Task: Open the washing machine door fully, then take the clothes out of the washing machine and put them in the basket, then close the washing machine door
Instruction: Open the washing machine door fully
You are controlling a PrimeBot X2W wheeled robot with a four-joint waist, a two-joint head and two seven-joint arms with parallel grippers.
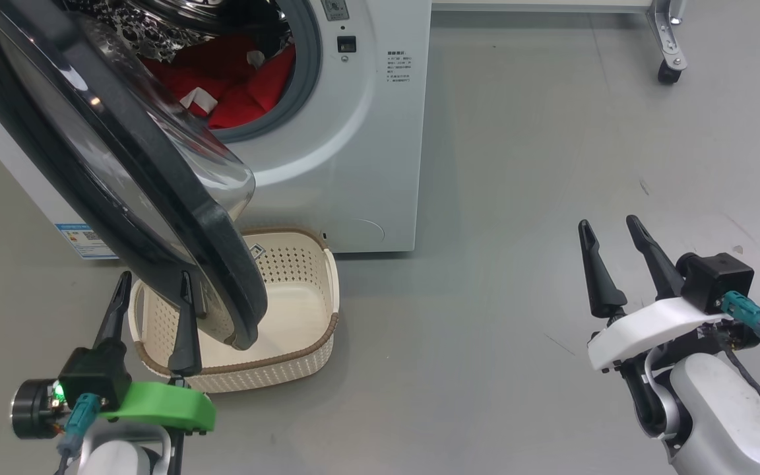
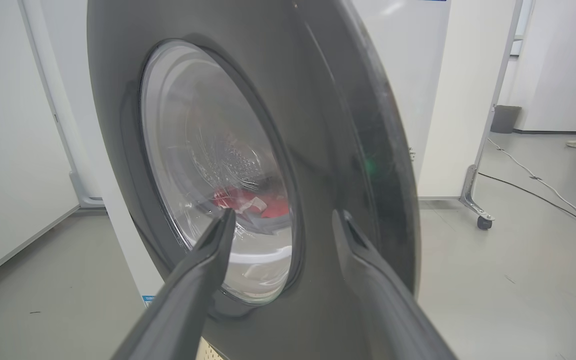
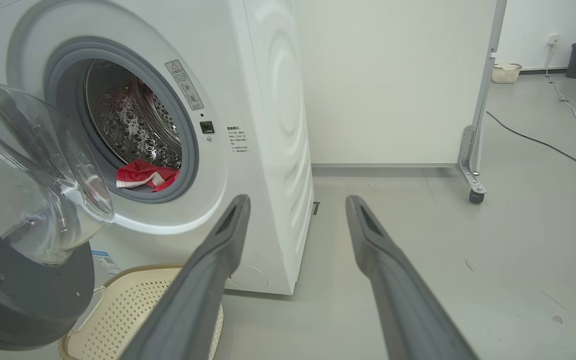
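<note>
Black-rimmed glass door partly open over empty cream perforated basket; red clothes lie in white washing machine. My left tool and right tool gape, empty.

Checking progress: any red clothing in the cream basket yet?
No, the cream perforated plastic basket shows a bare floor; the red fabric clothes lie in the steel drum.

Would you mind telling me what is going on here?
A robot is emptying the washing machine. The door stands open, red clothes lie in the drum, and the basket below looks empty. Both grippers are open, holding nothing: left gripper by the door, right gripper over the floor.
</note>
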